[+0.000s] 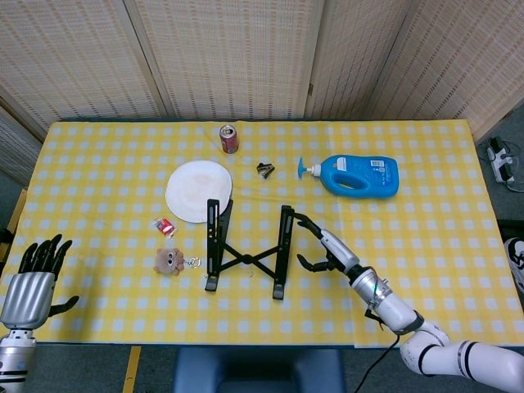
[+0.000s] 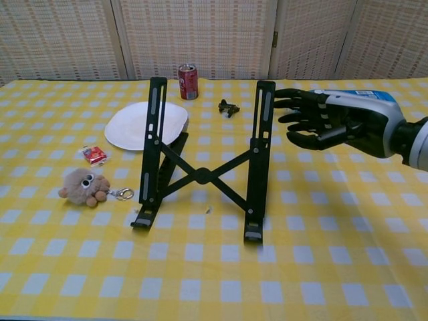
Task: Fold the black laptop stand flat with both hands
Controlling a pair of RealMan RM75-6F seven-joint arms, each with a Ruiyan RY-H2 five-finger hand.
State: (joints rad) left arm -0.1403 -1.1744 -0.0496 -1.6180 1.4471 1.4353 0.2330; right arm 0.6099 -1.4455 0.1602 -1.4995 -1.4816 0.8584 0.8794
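The black laptop stand [image 1: 246, 255] stands propped up in the middle of the yellow checked table, its two rails nearly parallel and joined by a crossed brace [image 2: 200, 175]. My right hand [image 1: 325, 247] is just right of it with fingers spread, and its fingertips [image 2: 278, 99] reach the upper end of the right rail [image 2: 262, 114]. It grips nothing. My left hand [image 1: 36, 277] hovers at the table's near-left corner, far from the stand, fingers apart and empty. The chest view does not show it.
A white plate [image 1: 198, 190] lies just behind the stand's left rail. A plush keychain [image 1: 169, 261] and a small red packet [image 1: 165, 226] lie to the stand's left. Farther back are a red can [image 1: 228, 139], a black clip [image 1: 265, 169] and a blue bottle [image 1: 358, 174].
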